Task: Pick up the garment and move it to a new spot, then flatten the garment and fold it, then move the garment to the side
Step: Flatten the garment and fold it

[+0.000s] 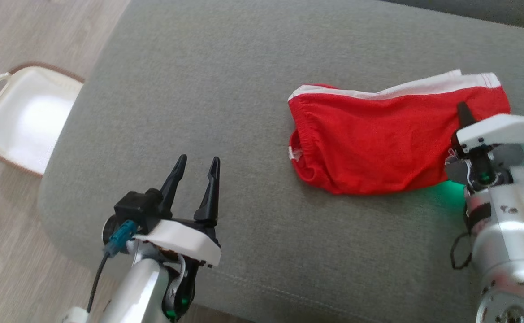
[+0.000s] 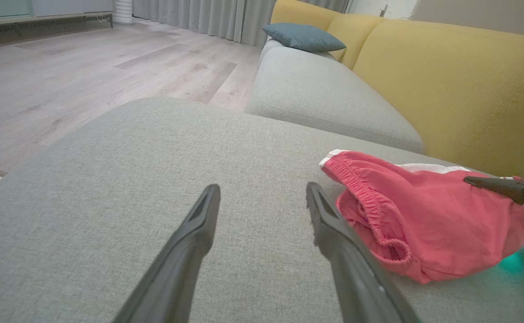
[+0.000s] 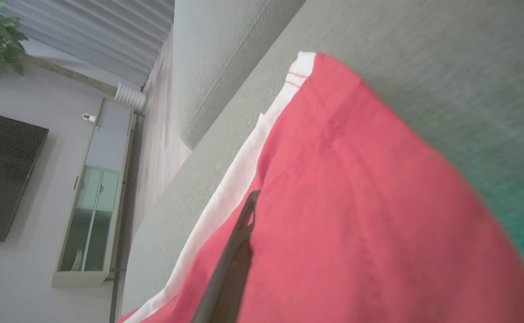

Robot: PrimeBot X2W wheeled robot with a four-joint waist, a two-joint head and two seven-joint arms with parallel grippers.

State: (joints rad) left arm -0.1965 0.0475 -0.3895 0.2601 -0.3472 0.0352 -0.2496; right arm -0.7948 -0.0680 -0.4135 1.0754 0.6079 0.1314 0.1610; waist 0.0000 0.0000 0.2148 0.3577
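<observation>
At 2 o'clock on the grey cushion (image 1: 199, 89): red garment (image 1: 378, 143), bunched. Right end effector (image 1: 464, 117) pinches its 3 o'clock edge; left end effector (image 1: 199, 159), 7 o'clock, fingers spread, well apart from it.

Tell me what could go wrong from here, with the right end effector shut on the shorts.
The right end effector pinches the red shorts at one end only; lifted, they would likely hang and bunch.
It may hold just the top layer, so the grip could slip.
The left end effector hangs open over the bare cushion, apart from them, unable to steady them.
</observation>
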